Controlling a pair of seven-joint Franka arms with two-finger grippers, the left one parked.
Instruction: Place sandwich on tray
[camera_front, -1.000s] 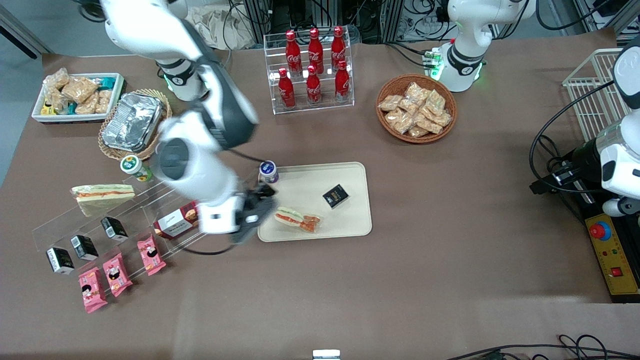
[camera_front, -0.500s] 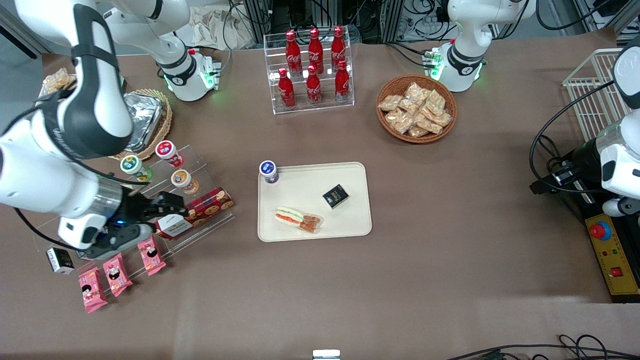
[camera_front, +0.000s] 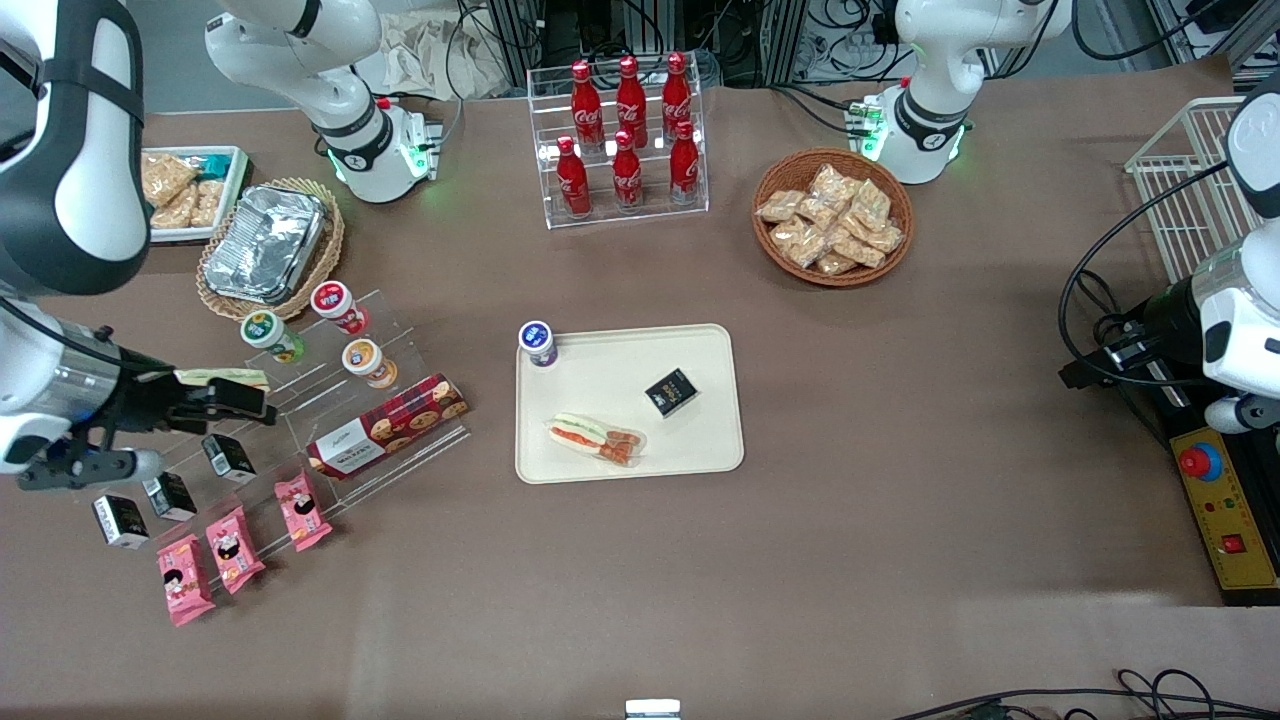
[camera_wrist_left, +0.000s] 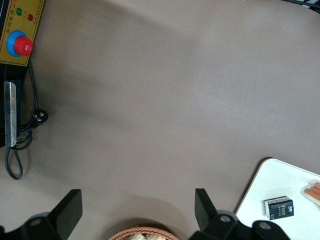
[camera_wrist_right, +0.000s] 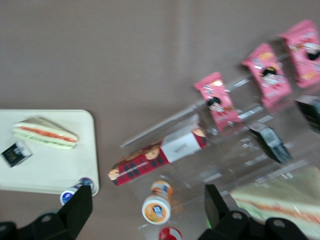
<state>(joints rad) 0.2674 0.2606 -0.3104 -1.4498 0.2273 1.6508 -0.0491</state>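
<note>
The sandwich (camera_front: 596, 438) lies on the tray (camera_front: 700, 420), well apart from the spread, empty gripper (camera_front: 225, 400) above the acrylic rack (camera_front: 300, 400).

Bare table (camera_front: 620, 580) around tray (camera_front: 700, 440)

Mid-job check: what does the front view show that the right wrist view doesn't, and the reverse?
Only the front view shows the cola bottle rack, the wicker snack basket, the foil container and the whole right end effector, open, high over the acrylic display toward the working arm's end. Only the right wrist view shows the second sandwich nearly whole, far below and right of the fingers. Both show the sandwich lying on the tray, the black box and the cookie box.
</note>
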